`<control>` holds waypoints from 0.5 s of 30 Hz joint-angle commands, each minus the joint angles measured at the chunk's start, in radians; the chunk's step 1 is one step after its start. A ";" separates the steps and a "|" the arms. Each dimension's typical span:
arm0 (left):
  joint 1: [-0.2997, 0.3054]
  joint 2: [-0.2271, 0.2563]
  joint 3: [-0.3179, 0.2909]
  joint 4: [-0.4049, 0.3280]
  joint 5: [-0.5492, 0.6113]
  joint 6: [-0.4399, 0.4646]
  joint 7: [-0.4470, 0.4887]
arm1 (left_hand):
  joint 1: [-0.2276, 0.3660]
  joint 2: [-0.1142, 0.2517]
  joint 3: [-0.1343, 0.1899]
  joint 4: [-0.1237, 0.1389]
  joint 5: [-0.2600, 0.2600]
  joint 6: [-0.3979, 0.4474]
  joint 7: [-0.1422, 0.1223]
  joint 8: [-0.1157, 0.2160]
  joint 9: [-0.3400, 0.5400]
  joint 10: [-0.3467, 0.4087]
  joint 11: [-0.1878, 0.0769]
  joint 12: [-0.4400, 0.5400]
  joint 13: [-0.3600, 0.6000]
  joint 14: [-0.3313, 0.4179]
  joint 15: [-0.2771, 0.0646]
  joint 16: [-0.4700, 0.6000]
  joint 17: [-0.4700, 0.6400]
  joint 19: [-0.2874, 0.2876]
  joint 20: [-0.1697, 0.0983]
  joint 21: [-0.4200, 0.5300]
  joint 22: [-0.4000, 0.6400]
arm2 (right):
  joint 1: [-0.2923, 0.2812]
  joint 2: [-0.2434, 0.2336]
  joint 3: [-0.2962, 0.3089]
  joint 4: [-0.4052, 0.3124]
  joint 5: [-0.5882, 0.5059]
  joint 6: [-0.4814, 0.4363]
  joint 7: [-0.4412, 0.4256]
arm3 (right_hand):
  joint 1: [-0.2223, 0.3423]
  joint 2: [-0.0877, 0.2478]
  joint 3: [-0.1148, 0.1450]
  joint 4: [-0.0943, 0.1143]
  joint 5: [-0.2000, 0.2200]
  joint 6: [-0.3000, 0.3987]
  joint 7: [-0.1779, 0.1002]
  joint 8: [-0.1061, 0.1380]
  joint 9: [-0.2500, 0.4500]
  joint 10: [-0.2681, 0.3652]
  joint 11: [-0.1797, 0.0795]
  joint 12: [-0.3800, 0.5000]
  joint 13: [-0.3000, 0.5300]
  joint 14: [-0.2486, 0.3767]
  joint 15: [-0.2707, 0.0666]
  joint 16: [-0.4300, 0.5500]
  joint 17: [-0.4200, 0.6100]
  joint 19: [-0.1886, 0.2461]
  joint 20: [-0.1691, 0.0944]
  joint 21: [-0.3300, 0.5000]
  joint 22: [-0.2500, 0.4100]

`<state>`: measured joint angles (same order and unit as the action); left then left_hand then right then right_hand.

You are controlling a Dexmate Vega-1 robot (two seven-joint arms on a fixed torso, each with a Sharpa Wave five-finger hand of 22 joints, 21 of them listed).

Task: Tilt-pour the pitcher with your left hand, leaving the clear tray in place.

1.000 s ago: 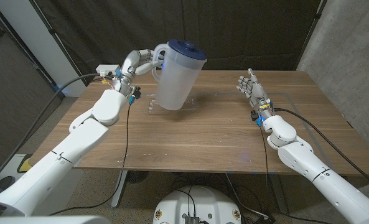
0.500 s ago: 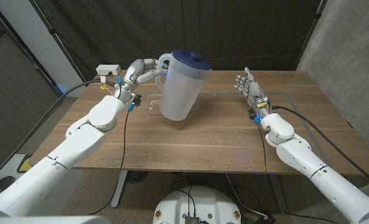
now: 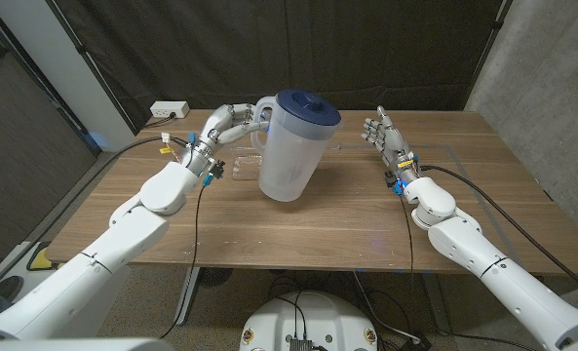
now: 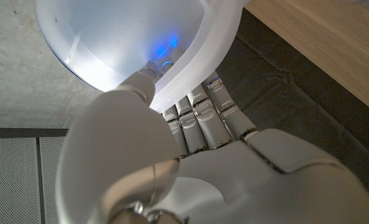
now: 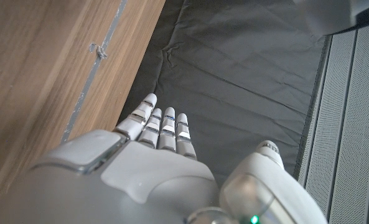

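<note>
A frosted white pitcher (image 3: pixel 290 156) with a dark blue lid (image 3: pixel 308 105) hangs tilted over the middle of the table, its top leaning to the right. My left hand (image 3: pixel 236 116) grips its handle from the left. In the left wrist view the fingers (image 4: pixel 200 118) curl around the handle (image 4: pixel 200 53) beside the pitcher's wall (image 4: pixel 122 37). The clear tray (image 3: pixel 234 169) lies on the table behind and to the left of the pitcher, partly hidden by it. My right hand (image 3: pixel 384 135) stands apart at the right with fingers spread and nothing in it, as the right wrist view (image 5: pixel 140 168) also shows.
A white power strip (image 3: pixel 168 109) sits on the table's back left corner. A faint taped outline (image 3: pixel 462 156) marks the wooden table (image 3: pixel 347 219) at the right. A dark curtain hangs behind.
My left hand has carried the pitcher to the right and towards the front edge, off the tray's spot. The right hand has barely shifted.
</note>
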<state>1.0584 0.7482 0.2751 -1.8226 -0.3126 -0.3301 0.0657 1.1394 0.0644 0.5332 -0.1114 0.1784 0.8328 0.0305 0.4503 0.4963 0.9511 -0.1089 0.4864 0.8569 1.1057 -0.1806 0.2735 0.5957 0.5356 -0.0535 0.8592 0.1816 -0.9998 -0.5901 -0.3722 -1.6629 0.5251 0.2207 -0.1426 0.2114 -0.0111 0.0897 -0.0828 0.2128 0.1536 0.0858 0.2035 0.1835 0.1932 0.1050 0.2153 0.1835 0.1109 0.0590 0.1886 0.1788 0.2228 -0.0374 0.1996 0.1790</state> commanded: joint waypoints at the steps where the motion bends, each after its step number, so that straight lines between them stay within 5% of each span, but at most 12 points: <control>1: -0.015 -0.049 0.060 0.099 0.008 -0.202 -0.085 | 0.040 0.060 0.050 0.047 0.003 0.033 0.029 -0.002 0.003 -0.001 -0.007 -0.003 0.007 0.001 -0.011 -0.003 0.003 0.000 -0.027 0.005 0.001 | -0.001 -0.001 -0.007 -0.008 -0.010 0.000 -0.007 | 0.008 0.007 -0.004 -0.006 0.001 0.007 -0.001 -0.003 0.004 0.010 -0.001 0.005 0.003 0.004 0.002 0.000 0.004 0.004 -0.016 0.002 0.003; 15: -0.007 -0.138 0.099 0.211 -0.020 -0.318 -0.084 | 0.036 0.060 0.051 0.048 0.004 0.035 0.029 -0.009 0.001 -0.004 -0.006 -0.011 0.002 -0.012 -0.008 -0.009 0.008 -0.009 -0.028 0.005 0.001 | -0.008 -0.021 -0.007 -0.030 -0.025 -0.024 -0.016 | 0.009 0.008 -0.006 -0.006 0.001 0.008 0.000 -0.004 0.004 0.010 0.000 0.004 0.003 0.005 0.001 -0.001 0.005 0.004 -0.015 0.001 0.003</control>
<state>1.0501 0.6679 0.3453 -1.6921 -0.3101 -0.5192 -0.0033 1.1369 0.0668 0.5331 -0.1113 0.1775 0.8328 0.0305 0.4425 0.4965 0.9488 -0.1077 0.4796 0.8566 1.0949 -0.1913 0.2691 0.6008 0.5300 -0.0478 0.8592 0.1815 -0.9993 -0.5928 -0.3794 -1.6707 0.5114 0.2148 -0.1498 0.2154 -0.0071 0.0854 -0.0870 0.2128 0.1535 0.0858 0.1993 0.1835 0.1932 0.1050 0.2153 0.1835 0.1109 0.0590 0.1886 0.1788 0.2228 -0.0374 0.1996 0.1790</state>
